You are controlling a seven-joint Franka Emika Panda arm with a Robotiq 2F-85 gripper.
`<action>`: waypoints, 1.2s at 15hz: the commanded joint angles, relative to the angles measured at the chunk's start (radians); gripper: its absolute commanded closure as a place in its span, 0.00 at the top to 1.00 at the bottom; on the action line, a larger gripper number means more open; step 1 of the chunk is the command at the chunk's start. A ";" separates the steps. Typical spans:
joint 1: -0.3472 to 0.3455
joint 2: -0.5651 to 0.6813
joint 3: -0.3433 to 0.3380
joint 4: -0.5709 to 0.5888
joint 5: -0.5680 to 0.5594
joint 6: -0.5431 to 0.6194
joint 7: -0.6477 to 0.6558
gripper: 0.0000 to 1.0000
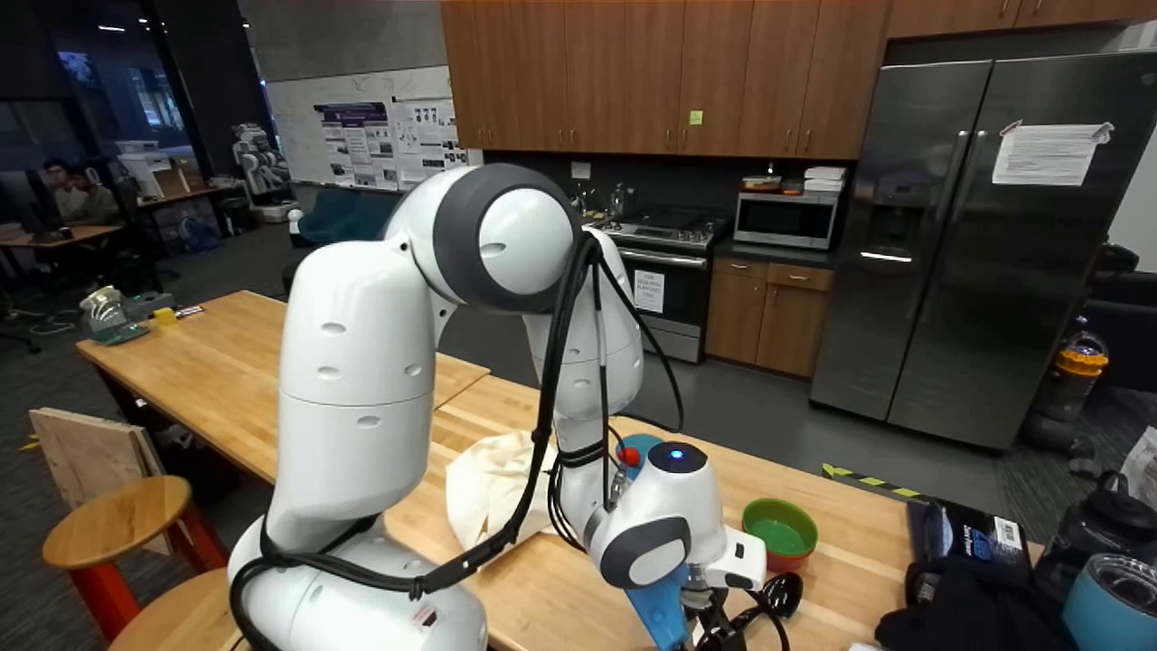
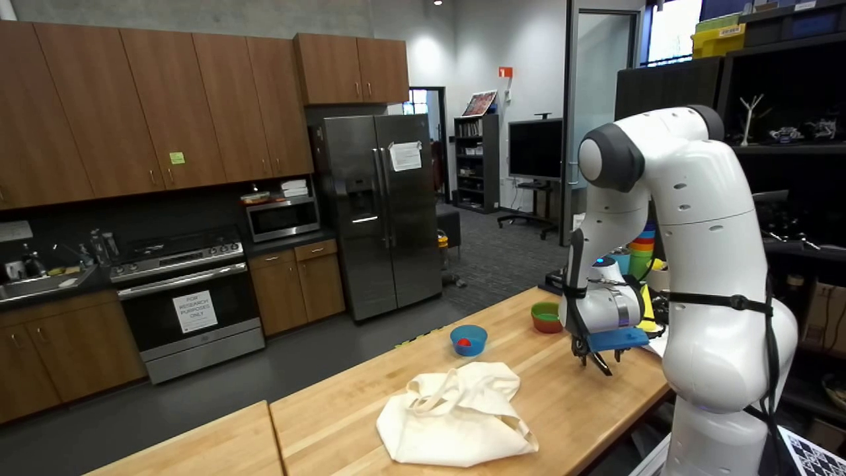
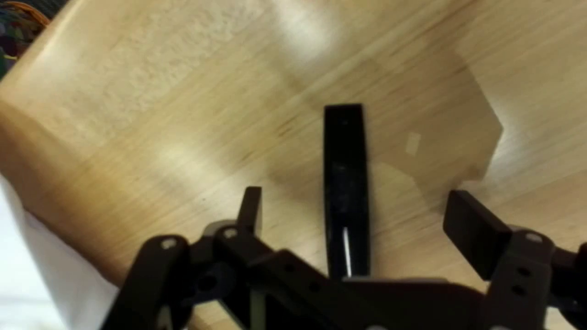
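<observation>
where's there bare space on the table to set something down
In an exterior view, the table has bare room between the cream cloth bag and the gripper, plus a smaller patch between the blue bowl and green-and-red bowl. It's crowded at the gripper, whose open jaws flank a black handle in the wrist view.

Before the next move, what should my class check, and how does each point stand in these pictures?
1. Gripper open: ok, its jaws stand wide apart.
2. Black handle between the fingers: ok in the wrist view, with a gap on each side.
3. Whole black handle visible in the wrist view: not ok, it runs out of sight behind the gripper.
4. Height of the fingers over the tabletop: cannot tell.
5. Cream cloth bag apart from the gripper: ok in an exterior view.
6. Red ball inside the blue bowl: ok.
</observation>
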 commanded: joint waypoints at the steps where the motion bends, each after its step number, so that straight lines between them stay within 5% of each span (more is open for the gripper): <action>1: 0.080 -0.007 -0.096 0.000 0.012 -0.012 -0.043 1.00; 7: -0.008 -0.034 0.010 -0.010 -0.040 0.005 -0.060 1.00; 9: -0.042 -0.032 0.054 -0.009 -0.049 0.009 -0.064 0.74; 18: -0.232 -0.049 0.269 0.000 -0.029 0.020 -0.102 0.09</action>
